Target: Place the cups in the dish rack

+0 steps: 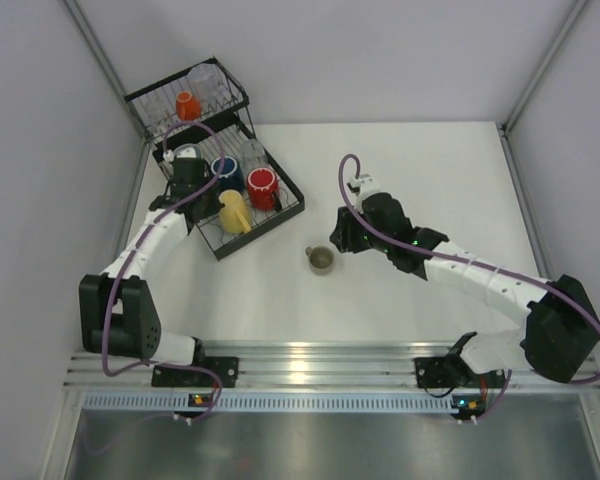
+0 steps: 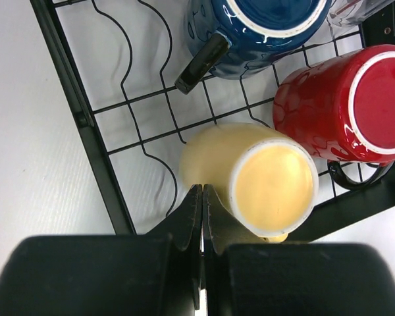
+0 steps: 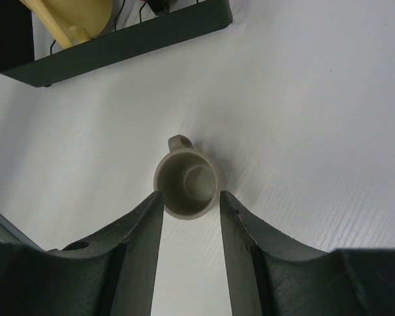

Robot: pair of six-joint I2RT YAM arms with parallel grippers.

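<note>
While I watch the overhead feed, the olive-grey mug stands upright on the white table, just beyond the near right corner of the dish rack and apart from it. The right gripper sits over that mug with its jaws partly open. On the wrist feed one finger flanks each side of the rim, and the handle points away from the palm. The gripper is still above the mug, so it has hold of nothing.

Over on the left arm, the left gripper hangs above the low tray part of the rack. Its jaws are pressed fully together and they carry nothing. The tips lie right against the side of the yellow mug, which rests in the tray. Beside it sits the red mug, and the blue mug is farther in. Whether the yellow and red ones show me their mouths or their bases, I cannot tell from this angle. In the taller basket part at the back an orange-red mug stands next to a clear tumbler.
</note>
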